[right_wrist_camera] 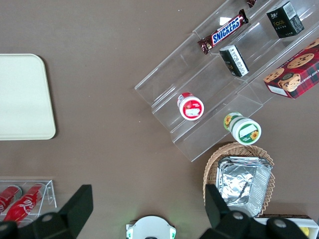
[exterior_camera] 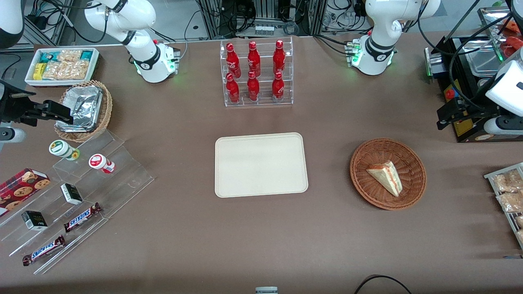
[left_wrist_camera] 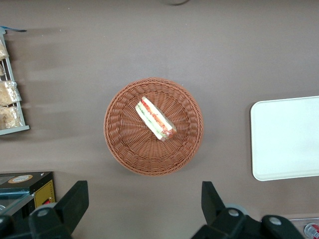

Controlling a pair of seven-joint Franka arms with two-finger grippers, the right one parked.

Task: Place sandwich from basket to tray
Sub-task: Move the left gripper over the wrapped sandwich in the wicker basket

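The sandwich [exterior_camera: 386, 177] [left_wrist_camera: 155, 118], a clear-wrapped wedge with red and green filling, lies flat in the round reddish-brown basket [exterior_camera: 367, 192] [left_wrist_camera: 124, 144]. The cream tray [exterior_camera: 261, 165] [left_wrist_camera: 289, 139] [right_wrist_camera: 22, 97] sits bare at the table's middle, beside the basket toward the parked arm's end. My gripper [exterior_camera: 447, 114] [left_wrist_camera: 143, 199] hangs high above the table. It is farther from the front camera than the basket and toward the working arm's end. Its black fingers [left_wrist_camera: 75, 199] stand wide open with only tablecloth between them.
A clear rack of red bottles [exterior_camera: 256, 73] stands farther back than the tray. A black machine [exterior_camera: 466, 81] and a rack of bagged snacks [exterior_camera: 508, 196] flank the basket at the working arm's end. A stepped acrylic shelf [exterior_camera: 81, 192], foil-filled tan basket [exterior_camera: 83, 110] and white bin [exterior_camera: 61, 65] lie toward the parked arm's end.
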